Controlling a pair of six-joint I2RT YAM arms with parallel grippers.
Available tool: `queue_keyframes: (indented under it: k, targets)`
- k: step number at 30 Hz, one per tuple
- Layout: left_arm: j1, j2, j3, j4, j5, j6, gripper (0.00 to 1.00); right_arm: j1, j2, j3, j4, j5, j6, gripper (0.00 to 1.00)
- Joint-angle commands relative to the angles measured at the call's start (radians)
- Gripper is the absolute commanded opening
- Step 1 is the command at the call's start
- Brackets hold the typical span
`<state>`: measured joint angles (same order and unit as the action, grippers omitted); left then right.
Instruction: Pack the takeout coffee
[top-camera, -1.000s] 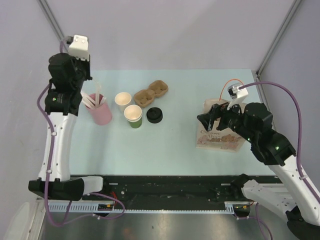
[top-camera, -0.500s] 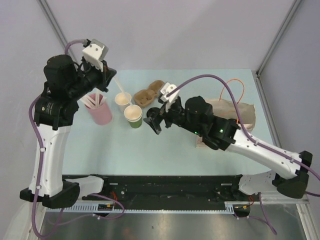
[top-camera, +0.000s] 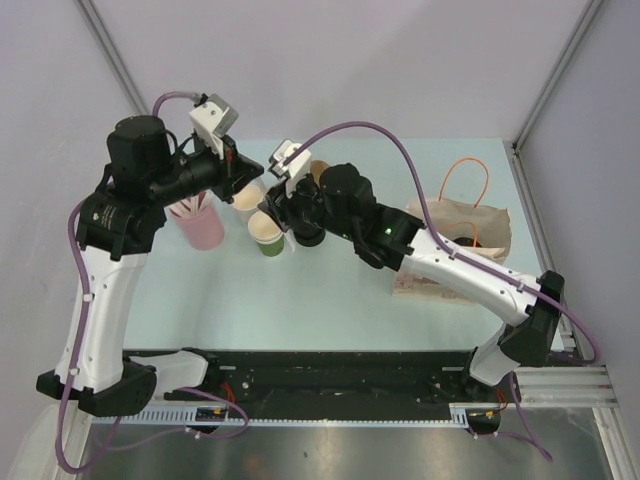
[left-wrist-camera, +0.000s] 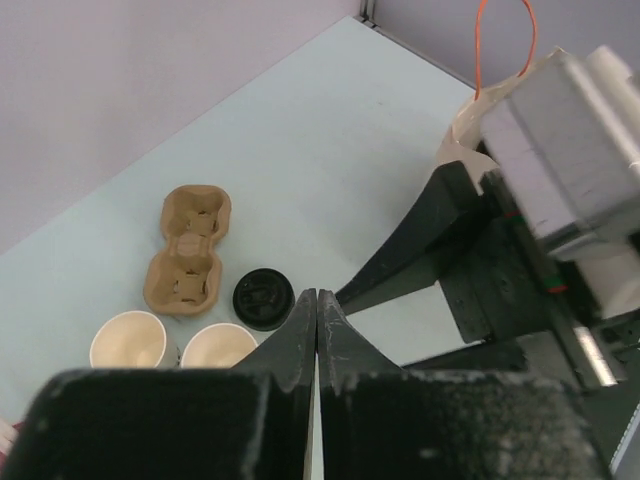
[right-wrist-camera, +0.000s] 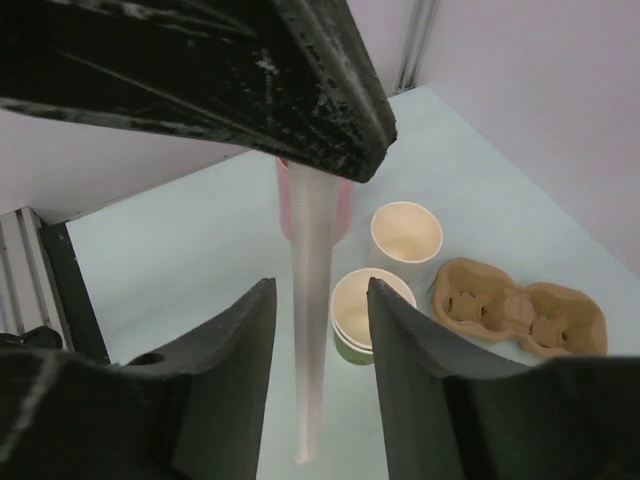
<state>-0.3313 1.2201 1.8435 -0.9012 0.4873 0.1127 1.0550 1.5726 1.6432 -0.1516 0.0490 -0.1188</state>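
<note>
The right end effector (right-wrist-camera: 320, 285) has swung left from the paper bag (top-camera: 470, 225) and now hangs, fingers apart, by the open green cup (right-wrist-camera: 365, 300), with a white straw (right-wrist-camera: 310, 350) showing between them. Just beyond stands the white cup (right-wrist-camera: 405, 232), also unlidded. The black lid (left-wrist-camera: 264, 297) lies on the table (top-camera: 330, 290). The left end effector (left-wrist-camera: 317, 295), newly arrived, is pressed together. Gripping the straw probably comes next.

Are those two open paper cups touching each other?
Apart. The left wrist view shows a narrow gap between the rims of the white cup and the green cup.
</note>
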Motion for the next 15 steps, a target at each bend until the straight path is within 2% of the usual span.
queue_keyframes:
  k: [1, 2, 3, 6, 7, 8, 9, 10, 15]
  targets:
    - [-0.009, -0.019, -0.012, -0.001, 0.048, 0.015, 0.0, -0.02, 0.017, 0.055, 0.029, -0.038, 0.031, 0.15]
    - [-0.009, -0.018, -0.013, -0.001, 0.042, 0.018, 0.0, -0.02, 0.014, 0.053, 0.026, -0.037, 0.039, 0.03]
    - [-0.009, -0.016, -0.021, -0.001, 0.03, 0.019, 0.0, -0.023, 0.003, 0.043, 0.023, -0.038, 0.044, 0.0]
    - [-0.008, -0.005, -0.036, -0.001, 0.016, 0.012, 0.01, -0.027, -0.043, 0.006, 0.032, -0.034, 0.07, 0.0]
    - [-0.009, 0.002, -0.039, -0.001, 0.014, -0.004, 0.31, -0.032, -0.057, -0.006, 0.032, -0.025, 0.08, 0.0]
    - [-0.009, 0.013, -0.044, -0.001, 0.016, -0.007, 0.55, -0.036, -0.078, -0.017, 0.029, 0.0, 0.091, 0.0]
    - [-0.009, 0.016, -0.055, -0.001, 0.014, -0.016, 0.73, -0.046, -0.113, -0.038, 0.018, 0.015, 0.106, 0.0]
    - [-0.008, 0.021, -0.058, -0.001, 0.008, -0.021, 1.0, -0.049, -0.137, -0.051, 0.009, 0.031, 0.111, 0.0]
    - [-0.009, 0.022, -0.066, 0.001, -0.065, -0.013, 1.0, -0.093, -0.301, -0.118, -0.103, 0.21, 0.129, 0.0]
